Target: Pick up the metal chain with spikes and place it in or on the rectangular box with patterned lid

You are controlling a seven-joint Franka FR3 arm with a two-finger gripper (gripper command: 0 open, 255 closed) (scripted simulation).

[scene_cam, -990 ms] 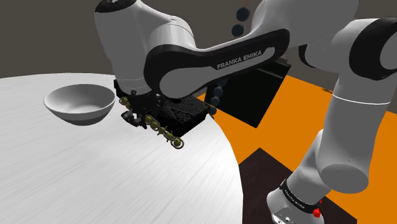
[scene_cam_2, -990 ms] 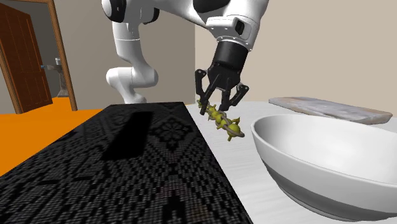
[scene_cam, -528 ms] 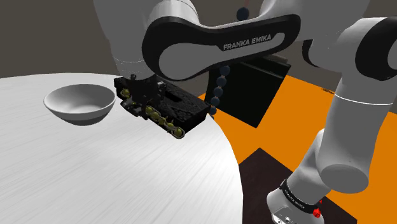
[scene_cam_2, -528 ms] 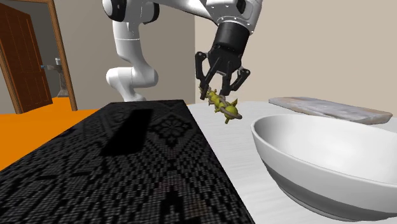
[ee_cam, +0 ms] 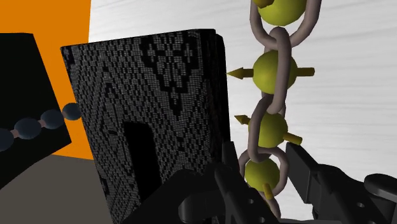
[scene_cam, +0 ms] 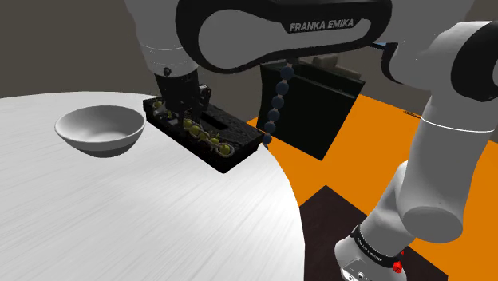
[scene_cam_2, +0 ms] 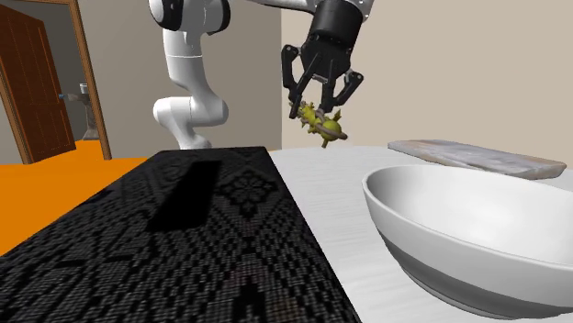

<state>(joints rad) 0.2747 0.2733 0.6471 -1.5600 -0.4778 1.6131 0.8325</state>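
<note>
The chain (ee_cam: 273, 70) is grey links strung with yellow-green spiked balls. My gripper (ee_cam: 264, 184) is shut on it partway along, and the rest hangs free. In the shoulder view the chain (scene_cam: 209, 137) hangs slanted in front of the black rectangular box with patterned lid (scene_cam: 231, 136), below the gripper (scene_cam: 171, 110). In the second exterior view the gripper (scene_cam_2: 321, 96) holds the chain (scene_cam_2: 323, 124) well above the white table, past the far end of the box lid (scene_cam_2: 184, 248). In the wrist view the box (ee_cam: 153, 95) lies beside the chain, not under it.
A white bowl (scene_cam: 100, 128) stands on the round white table (scene_cam: 120, 215) beside the box. A flat grey slab (scene_cam_2: 477, 156) lies behind the bowl (scene_cam_2: 477, 239). A string of dark beads (scene_cam: 275, 104) hangs by a black cabinet (scene_cam: 319, 112). Orange floor lies off the table's edge.
The gripper has risen with the chain, lifting it higher over the table. In the shoulder view it has moved mostly upward.
</note>
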